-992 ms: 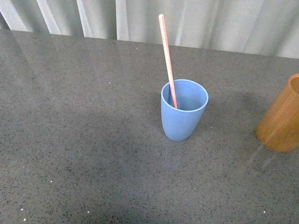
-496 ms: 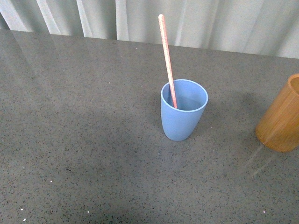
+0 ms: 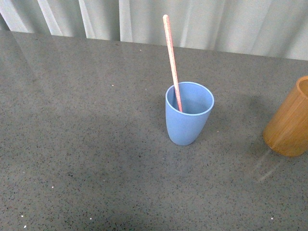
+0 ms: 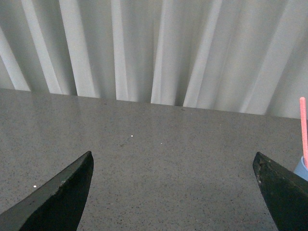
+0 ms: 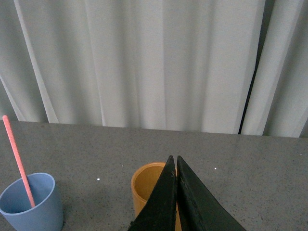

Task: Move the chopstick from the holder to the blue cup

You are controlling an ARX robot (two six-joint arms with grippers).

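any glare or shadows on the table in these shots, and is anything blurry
Front view: pale sheen along the far edge of the table, a soft dark shadow patch left of the blue cup. Left wrist view: the chopstick at the frame edge looks soft. Right wrist view: evenly lit, no obvious glare.

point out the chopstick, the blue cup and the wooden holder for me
chopstick (image 3: pixel 172 62): front view, on the shaft above the cup rim.
blue cup (image 3: pixel 185 126): front view, on its outer wall.
wooden holder (image 3: pixel 290 125): front view, on its side wall at the picture's right edge.

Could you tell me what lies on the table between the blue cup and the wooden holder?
Nothing: the front view shows only bare table between blue cup and holder.
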